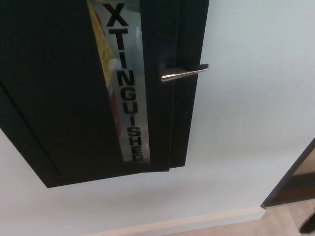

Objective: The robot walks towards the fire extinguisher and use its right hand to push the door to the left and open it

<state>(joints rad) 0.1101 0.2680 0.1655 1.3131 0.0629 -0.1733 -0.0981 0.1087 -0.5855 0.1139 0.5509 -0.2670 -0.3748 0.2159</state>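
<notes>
Floor [275, 221] shows nearest, a strip of pale wood-look boards at the lower right, and at the very corner sits a small dark shape [309, 223] too cropped to name; it may be part of the robot, but I cannot tell, so neither robot hand can be said to be in view and whether either is open, closed or gripping anything cannot be told. Just beyond the boards a light skirting board [197, 222] runs along the foot of the pale wall [246, 123], and a dark-framed opening [295, 182] cuts in at the right edge. Farther up hangs the task's thing, the black fire extinguisher cabinet [59, 98], filling the upper left and centre of the head view, mounted clear of the floor, presumably so it can be reached while standing. Its door [157, 123] carries a mirrored vertical strip [125, 98] lettered with the end of "EXTINGUISHER", with yellow and red showing behind the glass. A bright metal handle [183, 73] juts rightward from the door's right edge, over the pale wall; judging by that, the door hinges on the left and the free edge is on the right, which suits a leftward push from the right side. The door looks closed or nearly so. With the right robot hand unseen, the handle probably lies above and to the left of wherever that arm would enter, so the push seems not yet begun.
</notes>
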